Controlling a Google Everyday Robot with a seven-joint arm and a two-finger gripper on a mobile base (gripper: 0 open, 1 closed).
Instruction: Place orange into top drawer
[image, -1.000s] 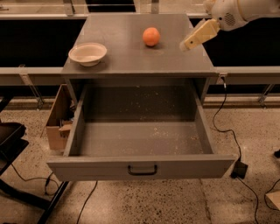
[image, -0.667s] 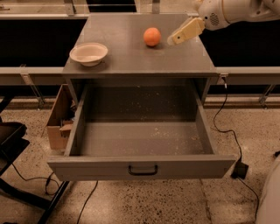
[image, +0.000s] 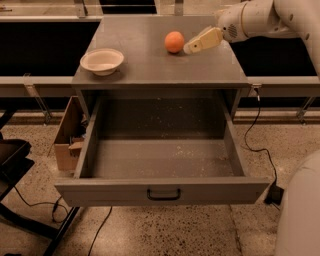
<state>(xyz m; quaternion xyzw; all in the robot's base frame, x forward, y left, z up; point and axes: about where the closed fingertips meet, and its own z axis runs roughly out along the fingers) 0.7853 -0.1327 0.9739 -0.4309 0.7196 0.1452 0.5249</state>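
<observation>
The orange is a small round fruit resting on the grey cabinet top, right of centre toward the back. My gripper reaches in from the upper right on a white arm, and its cream-coloured tip is right beside the orange on its right side, at or near touching. The top drawer is pulled fully open below the cabinet top. Its speckled floor holds nothing and its dark handle is centred on the front.
A cream shallow bowl sits on the left of the cabinet top. A cardboard box stands on the floor left of the drawer. Black cables run across the floor on both sides. The robot's white arm fills the lower right corner.
My gripper has moved left and slightly down across the cabinet top, from well right of the orange to right beside it. The orange, bowl and drawer have not moved.
</observation>
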